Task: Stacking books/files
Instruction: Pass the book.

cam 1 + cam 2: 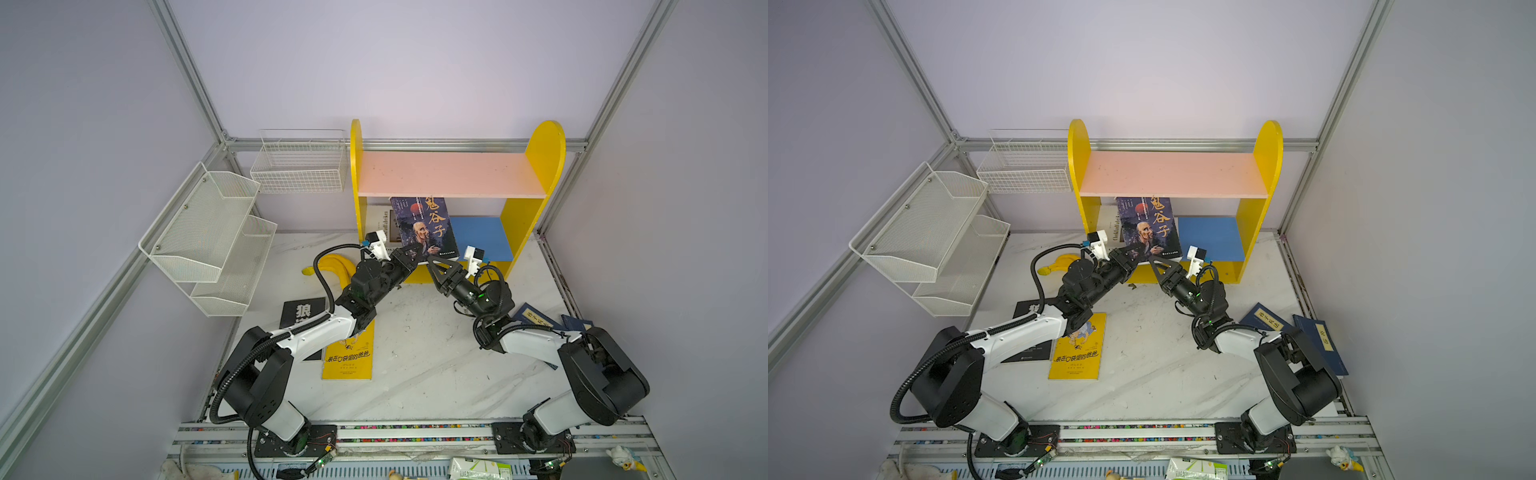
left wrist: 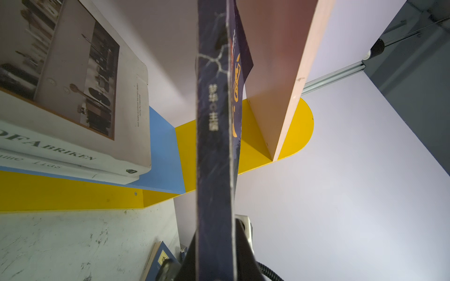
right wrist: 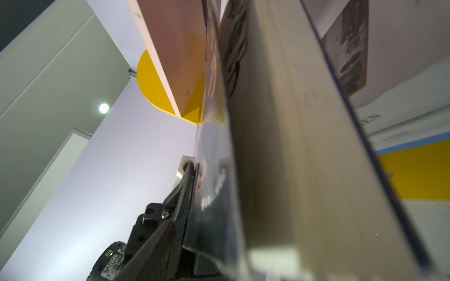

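**Operator:** Right up against my left wrist camera is the spine of the dark portrait book [image 2: 214,146]. My left claw [image 1: 409,253] is clamped on its lower left corner.

**Spotter:** Where does that book sit?

**Operator:** At 12 o'clock on the worktop [image 1: 436,374], in the lower bay of the yellow shelf unit [image 1: 544,158]. It stands on end with its cover towards me, and its top edge is hidden beneath the pink top board [image 1: 449,174]. I can't tell whether its bottom edge rests on anything. At its 9 o'clock, the white photo-cover book [image 1: 379,222] lies on the blue bottom board [image 1: 482,237].

**Spotter:** And your right claw?

**Operator:** My right claw [image 1: 441,262] is at the portrait book's lower right corner. On the right wrist camera one finger [image 3: 185,185] lies against the front cover, and the page edges fill the view beside it. The other finger is hidden, so I can't tell whether that claw grips or only straddles the book.

**Spotter:** The other books?

**Operator:** All flat on the worktop. The yellow cartoon book [image 1: 349,353] is at 8 o'clock. The black wolf book [image 1: 301,311] is at 9 o'clock, partly under my left arm [image 1: 316,332]. The inner navy book [image 1: 1266,320] and the outer navy book [image 1: 1323,345], both with yellow labels, are at 3 o'clock beside my right arm [image 1: 532,345]. The bananas [image 1: 332,266] lie at 10 o'clock.
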